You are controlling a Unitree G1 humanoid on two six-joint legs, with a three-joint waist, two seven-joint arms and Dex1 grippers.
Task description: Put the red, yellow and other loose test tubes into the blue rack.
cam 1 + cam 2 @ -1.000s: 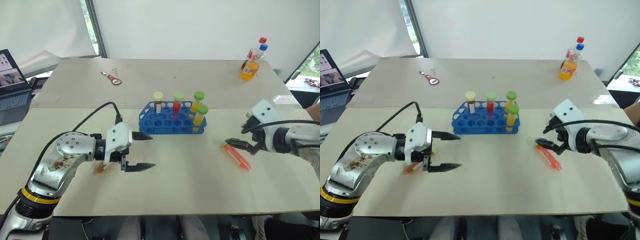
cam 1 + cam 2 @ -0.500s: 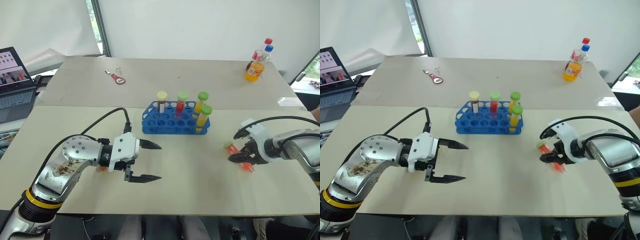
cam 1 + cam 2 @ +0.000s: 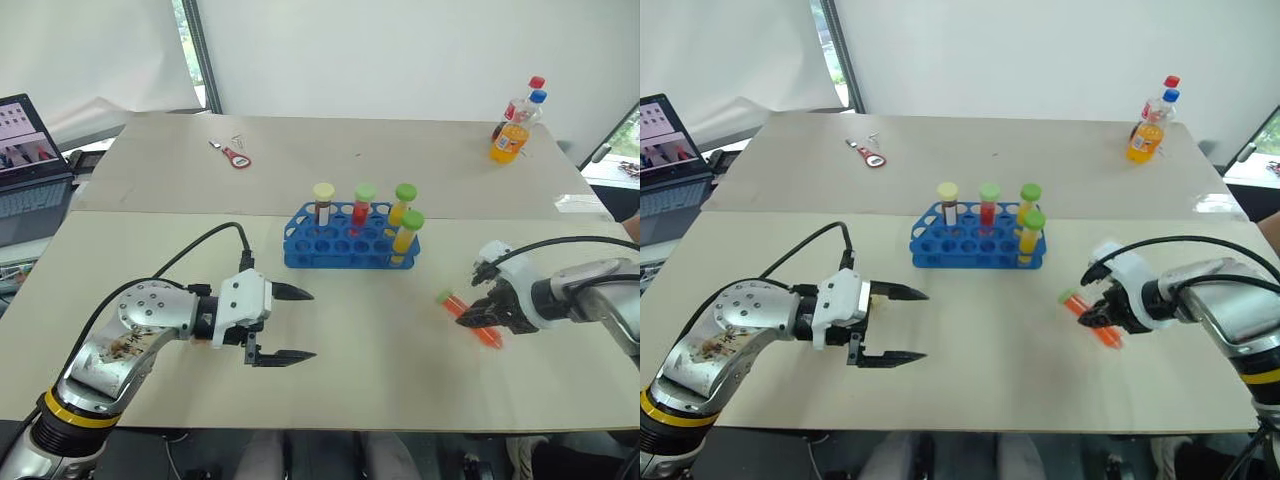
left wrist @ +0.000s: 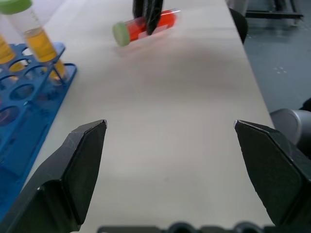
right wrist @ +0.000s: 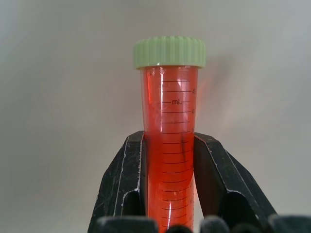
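test tubes: four stand upright in the blue rack point(image 3: 347, 248); two remain: a brown one on the table behind the left gripper and a red one point(image 3: 468, 319) with green cap, on the table right of the rack. right gripper point(image 5: 167, 160) clamps its body, seemingly barely lifted, angled down. left gripper point(image 3: 290, 324) spread wide, empty, hovering left of the rack.

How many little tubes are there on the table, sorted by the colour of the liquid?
Red: 2, one in the rack at, one lying in the right pincer at
Yellow: 2
Brown: 2
Total: 6
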